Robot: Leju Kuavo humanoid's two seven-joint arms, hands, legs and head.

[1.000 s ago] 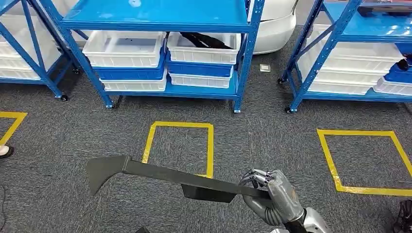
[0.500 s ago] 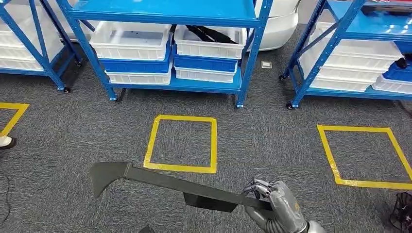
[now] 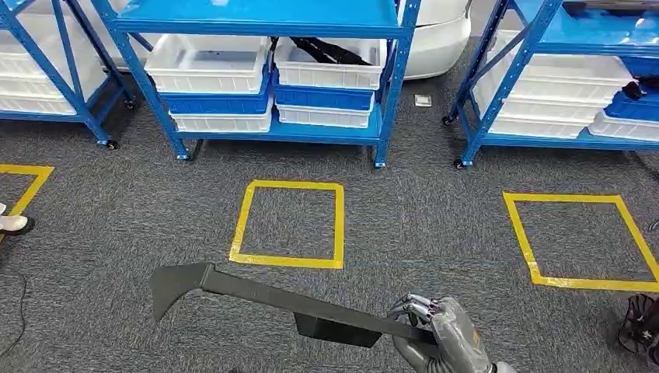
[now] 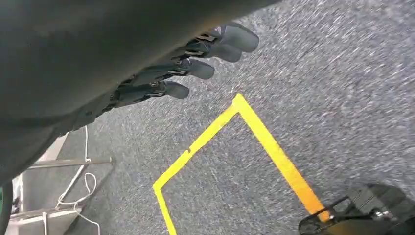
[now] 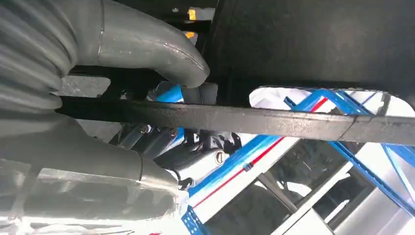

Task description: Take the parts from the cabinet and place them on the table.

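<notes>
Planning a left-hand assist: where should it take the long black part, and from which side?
Likely the straight bar just inboard of the flared end, coming from below: the right hand holds only the far end, so the long black part cantilevers leftward, and the bar is narrow and even there.

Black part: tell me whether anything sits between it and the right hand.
Nothing does. The right hand already grips the black part at one end, fingers wrapped round it, and the rest juts out over the carpet. The table it must go to isn't in these views, so that path can't be judged.
</notes>
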